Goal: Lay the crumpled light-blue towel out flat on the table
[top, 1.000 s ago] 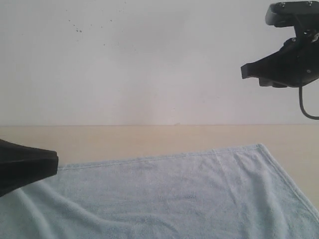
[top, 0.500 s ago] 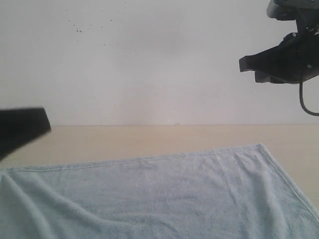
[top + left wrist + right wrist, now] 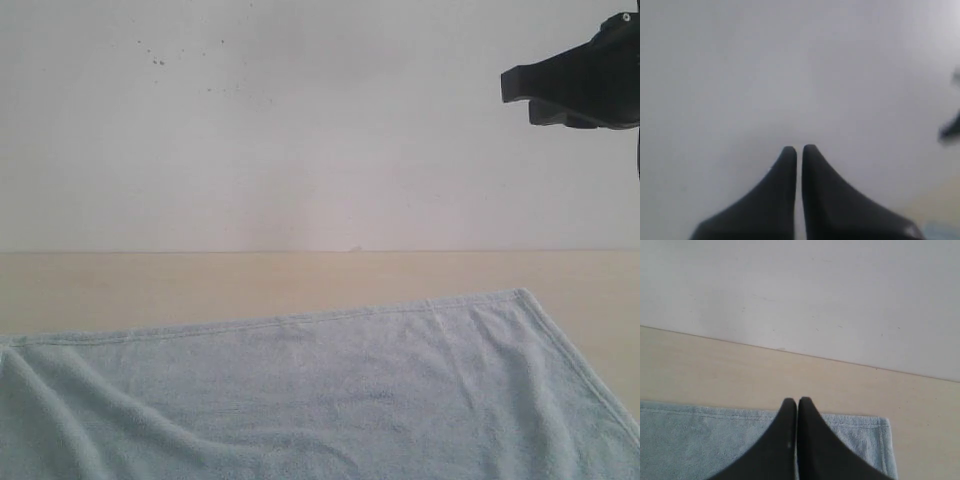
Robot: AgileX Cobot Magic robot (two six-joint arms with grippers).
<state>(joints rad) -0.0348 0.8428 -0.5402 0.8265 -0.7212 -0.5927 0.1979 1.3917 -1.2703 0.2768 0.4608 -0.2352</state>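
Towel (image 3: pixel 330 390) (pale blue) flat on table (image 3: pixel 300 280)

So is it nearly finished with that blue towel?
Nearly done, it seems. The towel lies spread open on the table, far edge straight. Nothing is in hand: the left gripper and right gripper are shut, empty, clear of it. Left: a few soft folds at its left end in the exterior view.

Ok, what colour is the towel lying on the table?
The towel is a plain pale light blue with no pattern. It shows best in the exterior view.
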